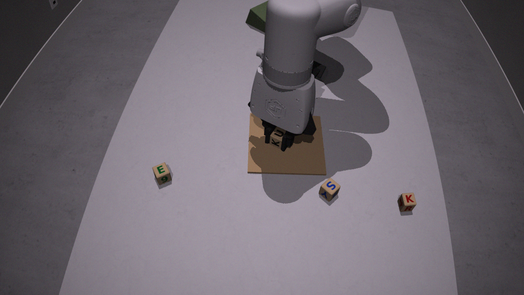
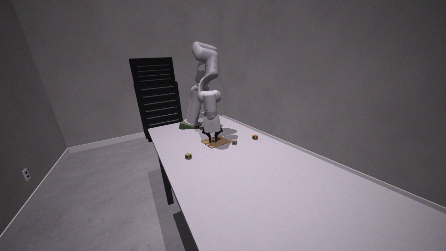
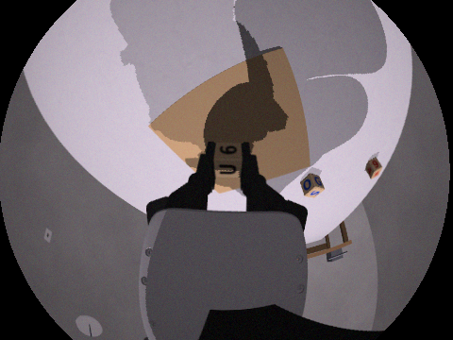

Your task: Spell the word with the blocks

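Observation:
My gripper point(image 1: 277, 140) is shut on the U block point(image 1: 276, 136), which stands on the tan mat point(image 1: 287, 147) near its far left part. In the wrist view the U block point(image 3: 226, 164) sits between the black fingers with the mat point(image 3: 252, 116) beyond it. The E block point(image 1: 161, 172) lies on the table well left of the mat. The S block point(image 1: 329, 189) lies turned at an angle just off the mat's near right corner. The K block point(image 1: 407, 202) lies further right. All these blocks also show small in the exterior view, around the mat point(image 2: 215, 142).
The arm's green base plate point(image 1: 258, 16) is at the far end of the table. A black slatted cabinet point(image 2: 155, 93) stands behind the table's far left corner. The table's left edge runs near the E block point(image 2: 187, 156).

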{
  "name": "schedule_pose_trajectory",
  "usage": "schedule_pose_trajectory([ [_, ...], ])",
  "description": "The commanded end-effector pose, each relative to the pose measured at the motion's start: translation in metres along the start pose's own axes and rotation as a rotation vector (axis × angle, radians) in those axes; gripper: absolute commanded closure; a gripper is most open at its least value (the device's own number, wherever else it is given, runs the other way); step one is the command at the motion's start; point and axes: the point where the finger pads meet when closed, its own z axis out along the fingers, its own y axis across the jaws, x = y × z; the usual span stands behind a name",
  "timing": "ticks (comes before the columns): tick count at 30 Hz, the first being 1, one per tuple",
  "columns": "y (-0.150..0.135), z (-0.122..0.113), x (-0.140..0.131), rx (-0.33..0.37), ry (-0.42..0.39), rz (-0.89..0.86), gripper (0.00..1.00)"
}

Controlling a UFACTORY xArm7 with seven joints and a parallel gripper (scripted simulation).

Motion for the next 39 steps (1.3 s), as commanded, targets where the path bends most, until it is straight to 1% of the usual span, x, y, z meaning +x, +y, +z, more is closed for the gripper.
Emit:
schedule_pose_trajectory([
  [1, 0.000, -0.001, -0.001, -0.001, -0.003, 0.000, 0.79],
  [7, 0.000, -0.007, -0.001, -0.001, -0.003, 0.000, 0.79],
  [10, 0.000, -0.018, -0.001, -0.001, -0.003, 0.000, 0.79],
  [13, 0.000, -0.034, -0.001, -0.001, -0.003, 0.000, 0.79],
  [15, 0.000, -0.034, -0.001, -0.001, -0.003, 0.000, 0.79],
  [21, 0.000, -0.084, -0.001, -0.001, -0.003, 0.000, 0.79],
  [24, 0.000, -0.098, -0.001, -0.001, -0.003, 0.000, 0.79],
  [36, 0.000, -0.101, -0.001, -0.001, -0.003, 0.000, 0.79],
  [39, 0.001, -0.101, -0.001, -0.001, -0.003, -0.025, 0.79],
])
